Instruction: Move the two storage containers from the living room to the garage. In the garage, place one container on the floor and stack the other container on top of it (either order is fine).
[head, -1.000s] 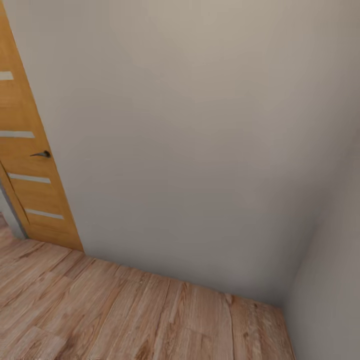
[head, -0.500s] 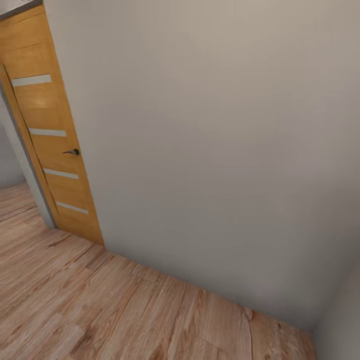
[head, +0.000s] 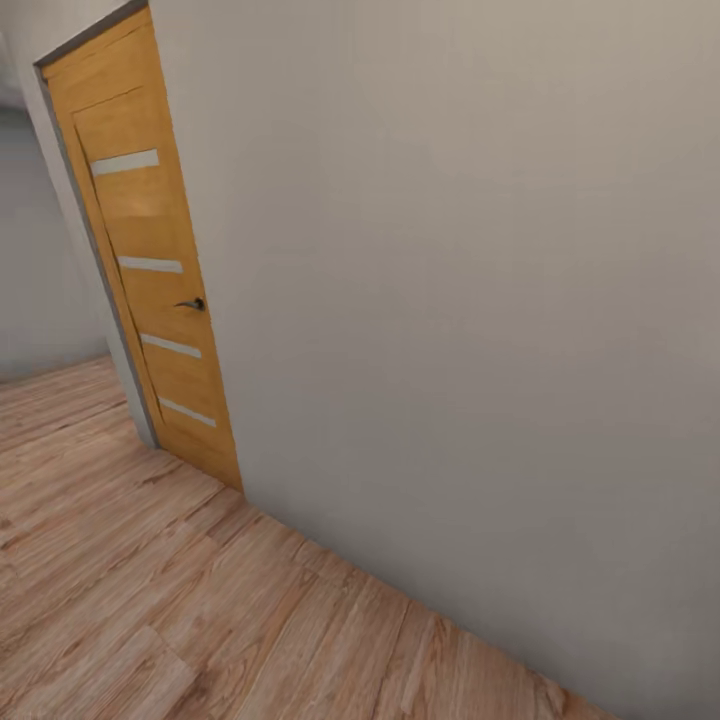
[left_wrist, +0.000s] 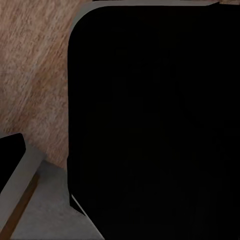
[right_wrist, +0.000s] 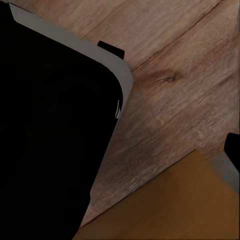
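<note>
The two storage containers are out of view. In the head view I face a plain pale wall (head: 450, 300) above light wood-plank flooring (head: 150, 600). An orange-wood door (head: 150, 290) with several pale slits and a dark handle (head: 190, 303) stands at the left. The left wrist view has a large black rounded body part (left_wrist: 155, 120) of the robot over the wood planks (left_wrist: 35, 75). A similar black part (right_wrist: 50, 125) with a grey rim lies over the planks (right_wrist: 170, 85) in the right wrist view.
Left of the door a passage (head: 40, 300) opens with more plank floor and a grey wall behind. An orange-brown flat surface (right_wrist: 170, 210) that I cannot identify crosses one corner of the right wrist view. The wall runs diagonally, close on the right.
The whole head picture has shifted: the camera has turned left, so the door now sits further right and the passage beside it has come into sight.
</note>
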